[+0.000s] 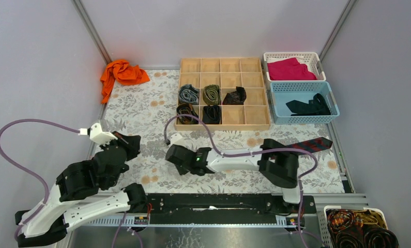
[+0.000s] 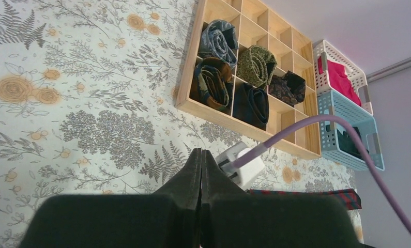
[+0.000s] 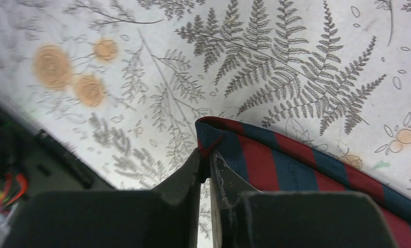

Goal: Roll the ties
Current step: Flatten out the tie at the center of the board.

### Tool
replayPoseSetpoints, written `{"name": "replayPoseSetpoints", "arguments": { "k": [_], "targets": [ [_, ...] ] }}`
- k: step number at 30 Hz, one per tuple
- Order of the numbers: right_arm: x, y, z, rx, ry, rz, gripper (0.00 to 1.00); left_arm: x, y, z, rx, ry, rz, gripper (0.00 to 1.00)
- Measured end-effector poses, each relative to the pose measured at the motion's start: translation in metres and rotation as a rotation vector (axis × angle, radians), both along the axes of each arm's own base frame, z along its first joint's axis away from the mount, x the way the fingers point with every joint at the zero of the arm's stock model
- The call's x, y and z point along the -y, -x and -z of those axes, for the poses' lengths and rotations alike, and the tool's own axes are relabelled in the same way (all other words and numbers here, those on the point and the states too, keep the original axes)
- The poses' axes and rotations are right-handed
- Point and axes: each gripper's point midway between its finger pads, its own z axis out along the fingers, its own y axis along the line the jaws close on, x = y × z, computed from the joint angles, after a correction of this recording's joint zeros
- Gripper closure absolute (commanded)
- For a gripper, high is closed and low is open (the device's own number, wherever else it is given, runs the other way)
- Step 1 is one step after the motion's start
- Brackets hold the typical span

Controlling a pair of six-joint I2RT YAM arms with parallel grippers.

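Note:
A navy tie with red diagonal stripes [image 3: 296, 165] lies flat on the floral cloth. My right gripper [image 3: 206, 155] is shut on its narrow end, low over the cloth. In the top view the right gripper [image 1: 171, 154] is at the table's middle and the tie's other end [image 1: 313, 144] shows at the right; the arm hides the rest. My left gripper [image 1: 132, 144] is shut and empty at the left, its fingertips [image 2: 198, 160] together, apart from the tie [image 2: 306, 194]. Rolled ties sit in the wooden organizer [image 1: 244, 125]: grey-blue [image 1: 188, 94], olive [image 1: 211, 94], brown [image 1: 186, 112], black [image 1: 211, 114].
A blue basket [image 1: 331, 116] at the right holds loose black ties [image 1: 309, 107]. A white basket [image 1: 317, 64] behind it holds magenta cloth. An orange cloth [image 1: 121, 73] lies at the back left. A white basket of rolled ties [image 1: 361, 230] stands at the front right. Purple cables loop over both arms.

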Motion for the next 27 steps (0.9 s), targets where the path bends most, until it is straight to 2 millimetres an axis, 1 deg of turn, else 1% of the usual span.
{"name": "replayPoseSetpoints", "arguments": {
  "k": [3,5,7,9,13,16,22,25,27],
  "targets": [
    [0.000,0.002,-0.012,-0.062,-0.107,-0.035,0.87,0.009,-0.004,0.005,-0.003,-0.007,0.011,1.00],
    [0.001,-0.002,-0.019,-0.113,-0.196,-0.046,0.87,0.017,-0.007,0.007,-0.007,-0.016,0.022,1.00],
    [0.006,-0.011,-0.019,-0.151,-0.257,-0.036,0.88,0.027,-0.011,0.011,-0.017,-0.032,0.031,1.00],
    [0.014,-0.018,-0.016,-0.193,-0.308,-0.021,0.88,0.035,-0.015,0.014,-0.028,-0.051,0.039,1.00],
    [0.034,-0.026,-0.002,-0.280,-0.374,0.010,0.88,0.057,-0.025,0.022,-0.049,-0.090,0.062,1.00],
    [0.043,-0.024,0.001,-0.322,-0.410,0.017,0.88,0.072,-0.031,0.027,-0.060,-0.113,0.083,1.00],
    [0.051,-0.014,-0.001,-0.353,-0.441,0.006,0.88,0.101,-0.042,0.033,-0.068,-0.124,0.121,1.00],
    [0.057,-0.011,0.003,-0.356,-0.429,0.013,0.86,0.114,-0.046,0.045,-0.086,-0.139,0.144,1.00],
    [0.061,-0.011,0.007,-0.354,-0.418,0.023,0.77,0.122,-0.047,0.055,-0.105,-0.154,0.159,1.00]
  ]
}}
